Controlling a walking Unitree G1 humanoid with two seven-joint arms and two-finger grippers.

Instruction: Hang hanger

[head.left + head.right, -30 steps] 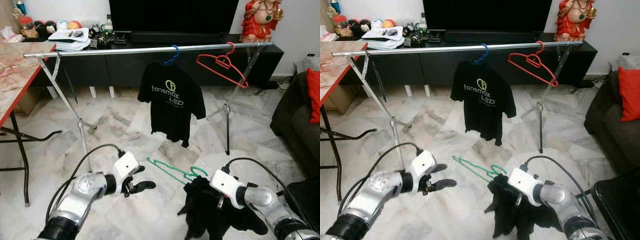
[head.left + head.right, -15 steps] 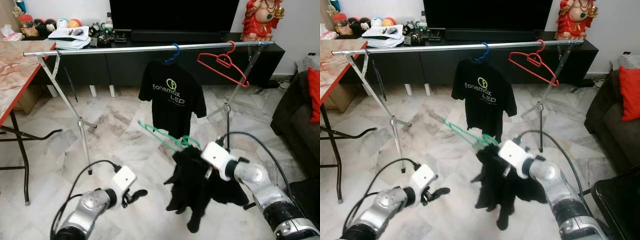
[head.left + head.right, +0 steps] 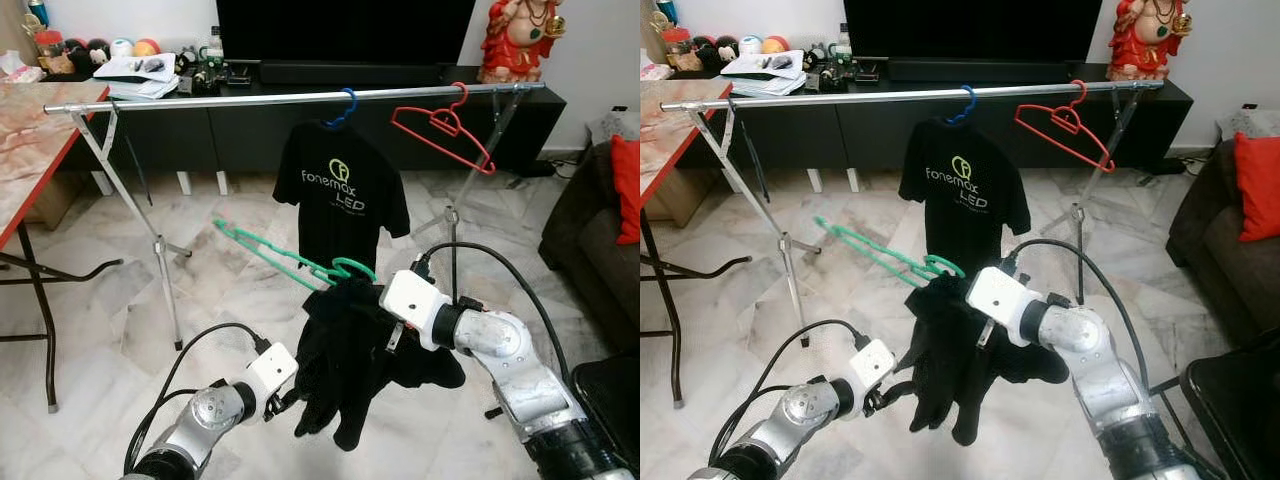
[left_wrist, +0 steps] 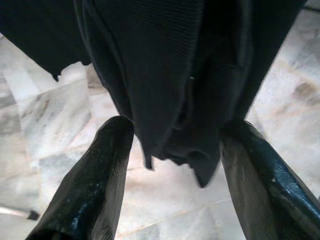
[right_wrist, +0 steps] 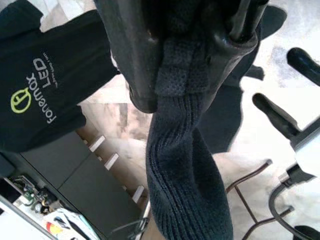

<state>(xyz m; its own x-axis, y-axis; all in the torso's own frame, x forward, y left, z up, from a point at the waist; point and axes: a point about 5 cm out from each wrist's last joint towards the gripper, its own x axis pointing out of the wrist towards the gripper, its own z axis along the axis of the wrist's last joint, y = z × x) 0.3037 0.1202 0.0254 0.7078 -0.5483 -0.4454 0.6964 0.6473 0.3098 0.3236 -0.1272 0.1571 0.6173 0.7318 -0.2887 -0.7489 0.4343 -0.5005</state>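
A green hanger (image 3: 285, 257) carries a crumpled black garment (image 3: 345, 360) held up in front of the rack. My right gripper (image 3: 386, 334) is shut on the garment's knitted collar (image 5: 185, 150) just below the hanger's hook. My left gripper (image 3: 292, 402) is open, low beside the garment's hem, and the hem (image 4: 175, 115) hangs between its fingers (image 4: 95, 180) without being pinched. Behind runs the silver rail (image 3: 200, 101). On it hang a black printed T-shirt (image 3: 345, 195) on a blue hanger and a bare red hanger (image 3: 445, 125).
The rack's crossed legs (image 3: 165, 260) stand at left and right on the marble floor. A red-topped table (image 3: 30, 150) is at the left, a black TV cabinet (image 3: 250, 125) behind the rail, a dark sofa (image 3: 595, 235) at the right and a dark object (image 3: 612, 390) at the bottom right.
My right gripper has lifted the hanger and garment higher and to the left. My left gripper has moved down, in under the garment's hem.
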